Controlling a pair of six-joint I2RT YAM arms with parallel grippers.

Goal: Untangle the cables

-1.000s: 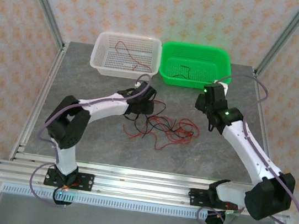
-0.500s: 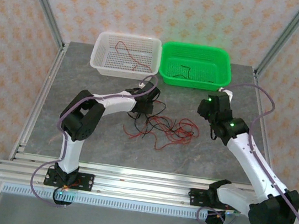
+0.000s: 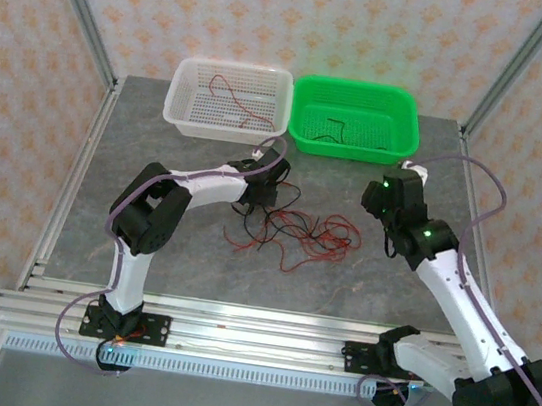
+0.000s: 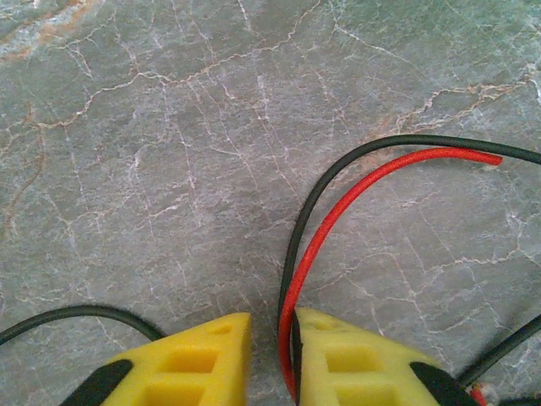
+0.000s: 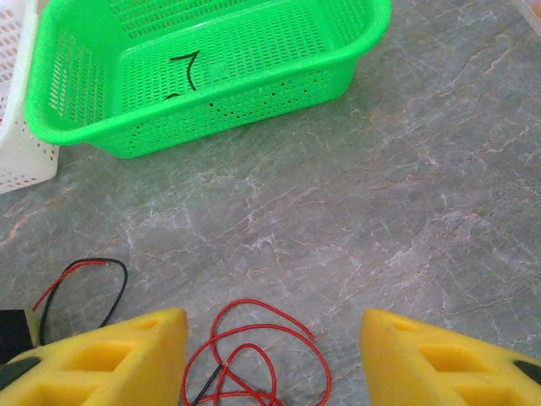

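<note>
Cables [image 3: 292, 231]: a loose red-and-black tangle on the desk [image 3: 158, 147], between the two arms. White basket [image 3: 230, 101] holds a red wire [image 3: 249, 111]; green basket [image 3: 357, 117] holds a short black wire [image 5: 193, 69]. Left wrist view adds a red strand [image 4: 338, 211] and a black strand [image 4: 317, 190] entering the left jaws' narrow gap; whether they are pinched I can't tell. Right wrist view shows the right jaws wide apart, empty, over red loops [image 5: 254, 302].

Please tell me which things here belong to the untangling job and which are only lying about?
For the job: tangled red and black wires; left gripper, wires between its jaws; right gripper; probably white basket and green basket, each holding a wire.
Just there: lilac arm cables; aluminium rails; patterned walls.
</note>
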